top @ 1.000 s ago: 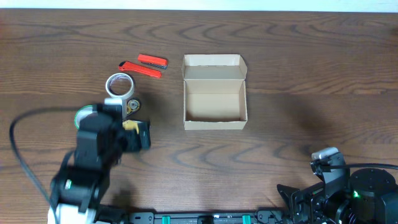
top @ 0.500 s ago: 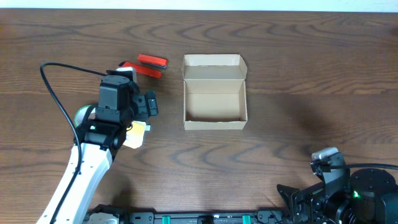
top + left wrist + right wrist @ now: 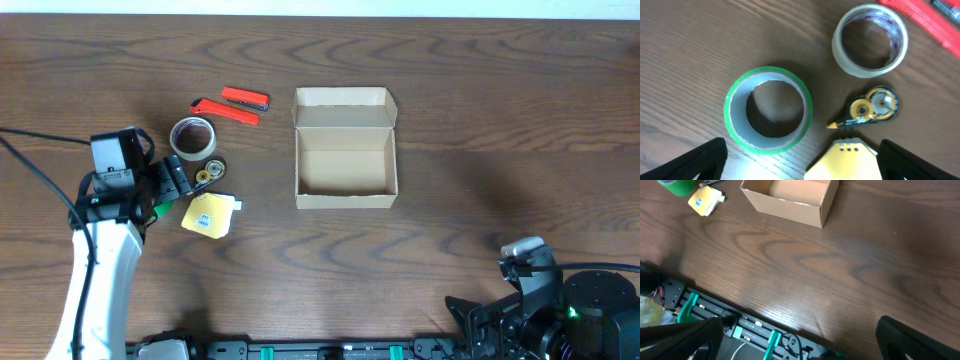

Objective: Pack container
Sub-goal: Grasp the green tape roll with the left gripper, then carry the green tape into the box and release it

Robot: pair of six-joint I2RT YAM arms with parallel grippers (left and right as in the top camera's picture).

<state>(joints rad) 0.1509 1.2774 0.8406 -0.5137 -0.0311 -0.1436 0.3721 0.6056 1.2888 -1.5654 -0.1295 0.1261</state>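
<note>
My left pincer (image 3: 800, 162) has swung back from the red cutters (image 3: 240, 104) at 1 o'clock to hang over the green tape roll (image 3: 737, 112) — spread, empty — so the container (image 3: 344, 170), open at 3 o'clock, awaits its first item.

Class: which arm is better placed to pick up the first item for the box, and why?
Left, probably. The left gripper, open, hangs right above the green tape roll; the right gripper sits at the near edge of the table.
</note>
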